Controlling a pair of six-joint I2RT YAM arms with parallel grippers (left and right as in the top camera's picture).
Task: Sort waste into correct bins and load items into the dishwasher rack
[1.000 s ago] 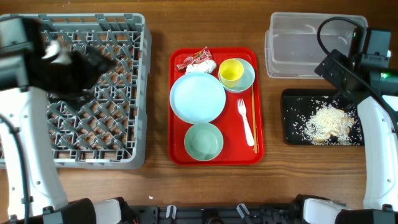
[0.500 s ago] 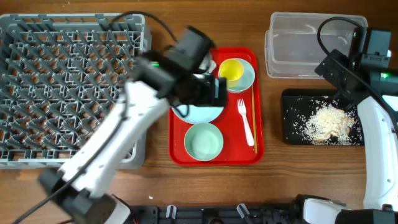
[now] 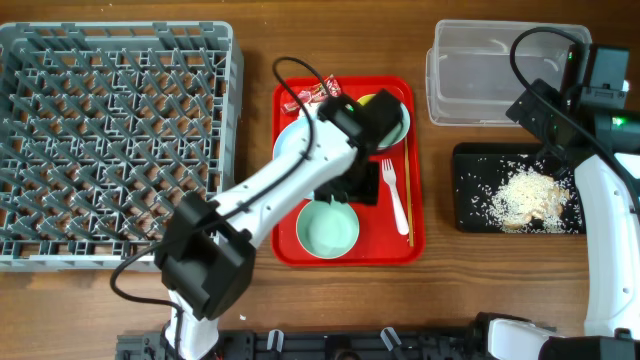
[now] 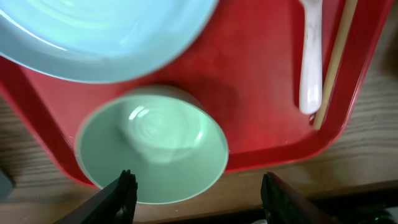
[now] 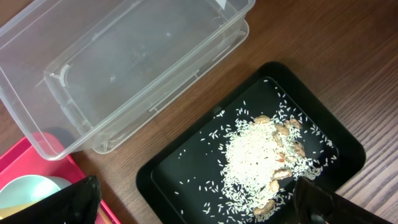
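Note:
My left gripper [image 3: 362, 186] is open and empty over the red tray, just above the near pale-blue bowl [image 3: 327, 228]. In the left wrist view its fingers [image 4: 199, 199] straddle that bowl's [image 4: 152, 146] near rim without touching. The pale-blue plate [image 3: 290, 150] lies behind it. The yellow cup [image 3: 372, 103] sits in the second bowl [image 3: 402, 122]. The white fork [image 3: 396, 195] lies to the right. The red wrapper [image 3: 318, 93] shows at the back; the napkin is hidden by my arm. My right gripper [image 5: 199, 208] is open and empty above the black tray [image 5: 180, 168] holding rice [image 5: 261, 155].
The grey dishwasher rack [image 3: 115, 140] stands at the left with nothing in it. The clear tub [image 3: 480, 70] stands at the back right, behind the black tray [image 3: 470, 190]. A wooden chopstick [image 3: 409, 195] lies beside the fork on the red tray [image 3: 285, 250].
My left arm has swung from over the rack to the red tray and come down over the near bowl. The right arm has not moved.

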